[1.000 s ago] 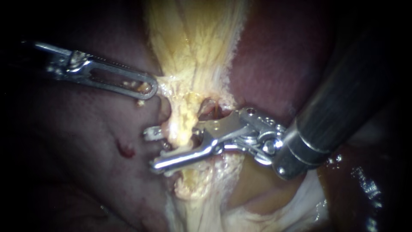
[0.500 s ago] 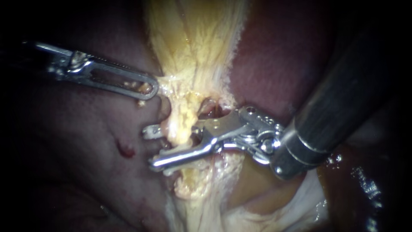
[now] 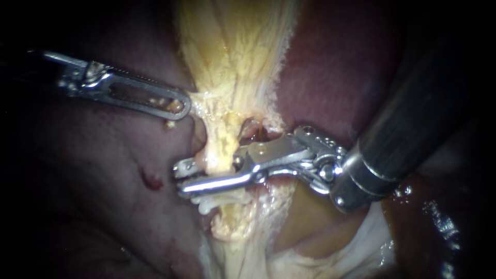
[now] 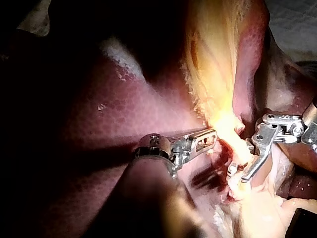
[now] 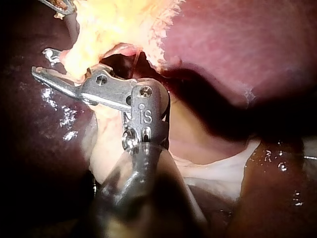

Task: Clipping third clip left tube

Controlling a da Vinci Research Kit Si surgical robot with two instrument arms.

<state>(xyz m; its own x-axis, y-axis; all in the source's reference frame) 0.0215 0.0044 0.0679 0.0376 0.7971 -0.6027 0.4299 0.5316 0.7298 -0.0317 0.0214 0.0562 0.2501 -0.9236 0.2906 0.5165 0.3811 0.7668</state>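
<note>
In the endoscope view the left tube point(image 3: 217, 150) runs down as a yellowish strand from the fatty tissue above. My right instrument point(image 3: 179, 178) reaches across it from the right, and its two jaws lie close together, pressing the tube from behind and in front. Just under the lower jaw a whitish clip point(image 3: 206, 205) shows on the same strand. My left instrument point(image 3: 179, 107) comes from the left, its slotted jaws shut on the tissue edge beside the tube and pulling it left. The right wrist view shows the right instrument point(image 5: 42, 62) astride the tube point(image 5: 81, 57).
Dark red liver point(image 3: 103, 170) lies left of the tube, with a small red spot point(image 3: 151, 181). More liver point(image 3: 330, 67) rises on the right. A small opening point(image 3: 256, 132) sits behind the tube. Pale membrane point(image 3: 320, 253) and wet tissue lie lower right.
The right instrument's jaws have come together around the left tube; the lower jaw rose, uncovering the whitish clip beneath. The left instrument has held still.
</note>
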